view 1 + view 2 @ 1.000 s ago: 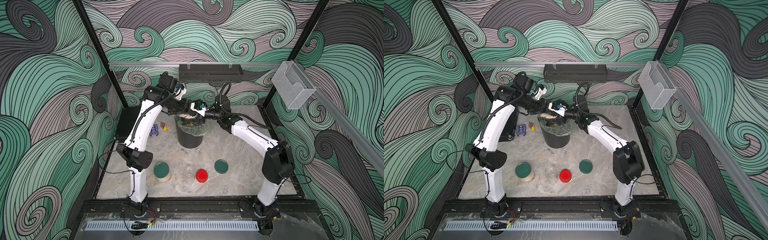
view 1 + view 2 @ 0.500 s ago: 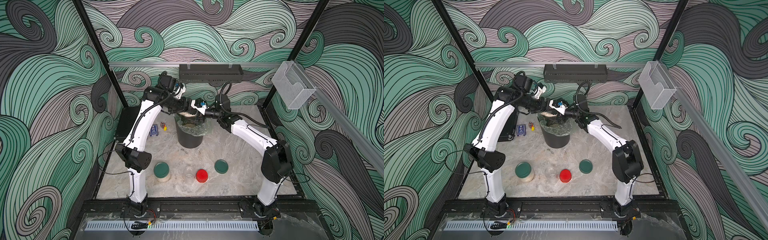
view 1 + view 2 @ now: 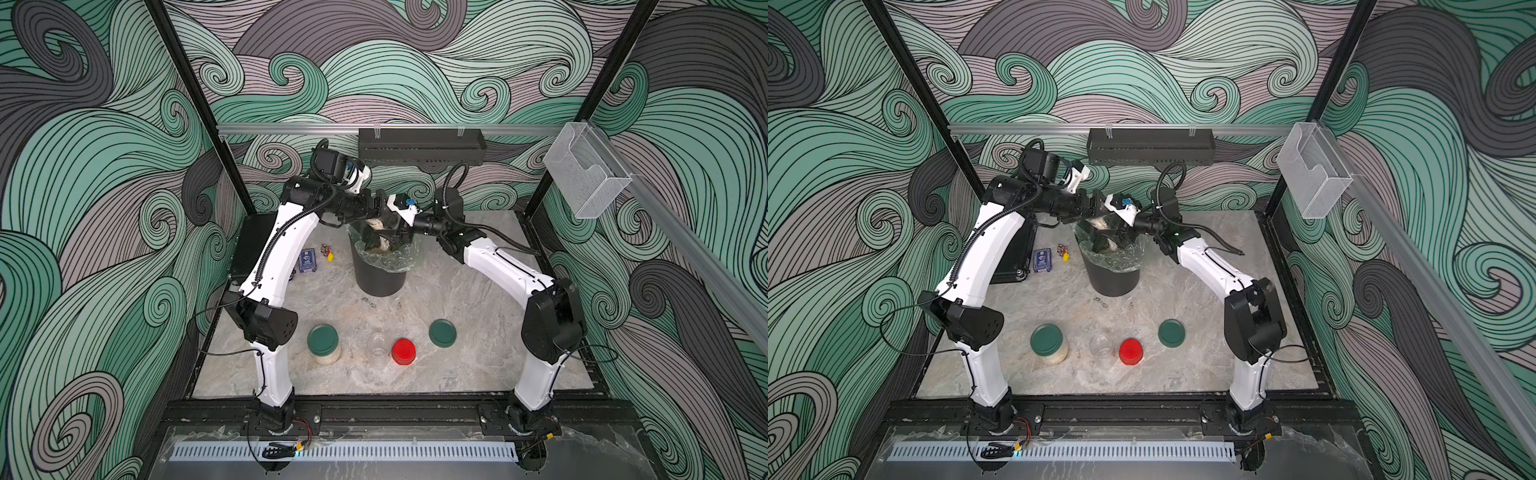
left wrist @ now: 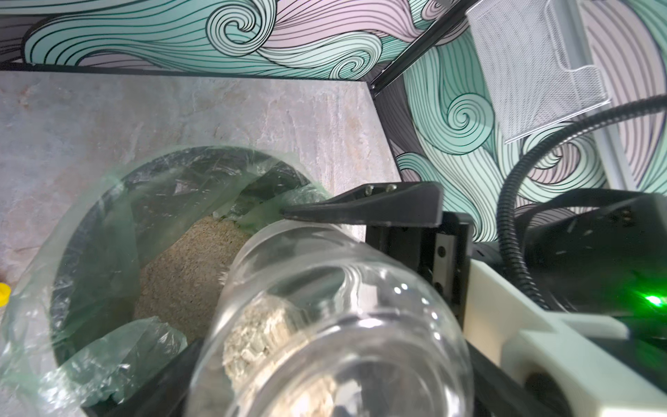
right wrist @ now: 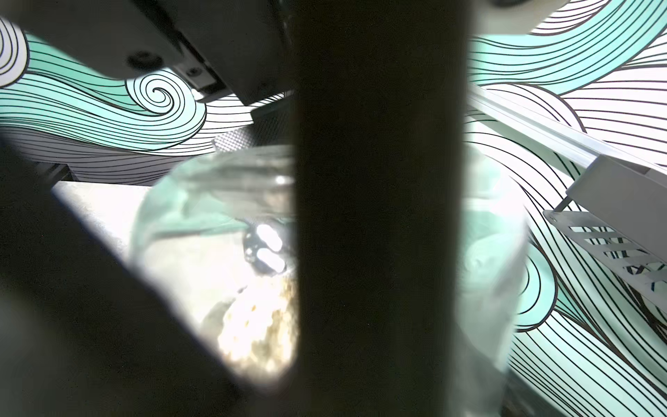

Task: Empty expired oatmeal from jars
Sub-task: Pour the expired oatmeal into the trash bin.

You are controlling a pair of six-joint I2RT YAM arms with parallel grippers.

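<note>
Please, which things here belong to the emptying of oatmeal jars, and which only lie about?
Job: tilted jar, oatmeal, black bin, closed green-lidded jar, empty small jar, red lid, loose green lid.
Lying about: blue box, small yellow piece, wall rack.

Tilted jar (image 4: 343, 289) blocks the bin (image 3: 378, 278) mouth; open table (image 3: 415, 307) between bin and lids (image 3: 442, 332).

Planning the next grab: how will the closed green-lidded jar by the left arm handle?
This jar is clear glass, probably slick and breakable. Oatmeal shows through its wall, so likely heavy for its size. Short, wide, upright: unlikely to tip.
</note>
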